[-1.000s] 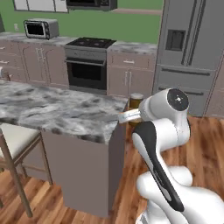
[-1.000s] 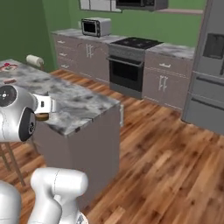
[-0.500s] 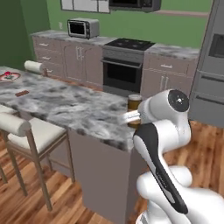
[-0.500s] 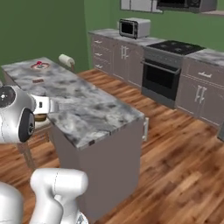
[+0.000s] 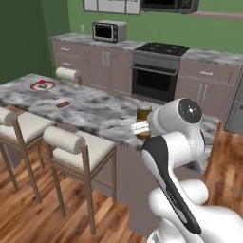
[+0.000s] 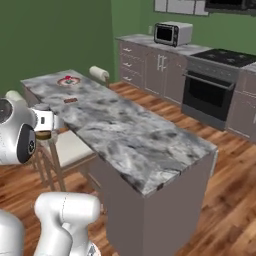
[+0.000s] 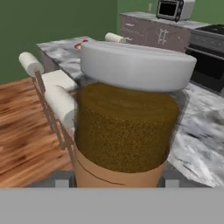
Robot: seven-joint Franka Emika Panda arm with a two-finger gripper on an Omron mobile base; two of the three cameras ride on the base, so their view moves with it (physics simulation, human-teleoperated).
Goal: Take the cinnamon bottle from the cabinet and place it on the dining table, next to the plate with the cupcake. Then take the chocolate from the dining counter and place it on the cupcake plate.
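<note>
My gripper (image 5: 141, 127) is shut on the cinnamon bottle (image 5: 144, 118), a brown jar with a pale lid, held upright above the near end of the dining table (image 5: 104, 118). In the hand view the cinnamon bottle (image 7: 127, 127) looms close, brown powder under a pale lid. In the right base view the bottle (image 6: 44, 134) peeks from behind the hand. At the table's far end rests the plate with the cupcake (image 5: 42, 85), (image 6: 68, 80). The chocolate (image 5: 62, 104), (image 6: 70, 100) lies on the marble a little nearer. Cabinets are in view behind the table.
Two cushioned stools (image 5: 78, 144) stand along the table's near side. Another stool's padded backrest shows at the far edge. Behind are the oven (image 5: 154, 78), a microwave (image 5: 109, 31) and taupe drawer units. Wooden floor surrounds the table.
The whole picture has shifted as the base drives along the table. The plate, the chocolate and the stools have come into view. The bottle stays held in my gripper.
</note>
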